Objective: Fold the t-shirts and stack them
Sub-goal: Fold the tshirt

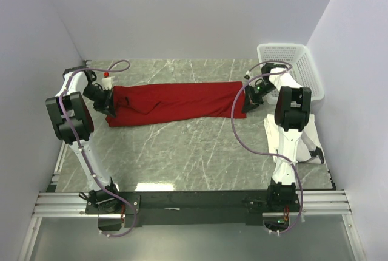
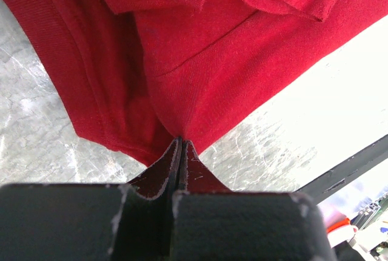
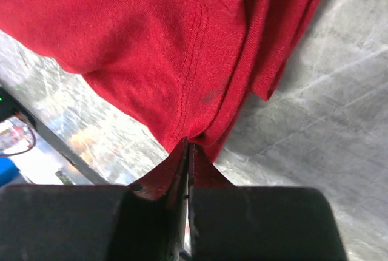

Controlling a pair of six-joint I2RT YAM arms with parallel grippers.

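The red t-shirt [image 1: 173, 103] lies stretched in a long band across the far half of the marble table, folded lengthwise. My left gripper [image 1: 110, 108] is shut on its left end; in the left wrist view the jaws [image 2: 180, 141] pinch the red cloth [image 2: 200, 61] at its edge. My right gripper [image 1: 246, 105] is shut on the right end; in the right wrist view the jaws [image 3: 189, 144] pinch the hem of the red cloth [image 3: 139, 42]. The white t-shirt [image 1: 290, 136] seems to lie under the right arm, mostly hidden.
A white mesh basket [image 1: 295, 61] stands at the far right corner. White walls close in on the left, back and right. The marble table [image 1: 182, 158] runs to the metal rail [image 1: 194, 203] where the arm bases are bolted.
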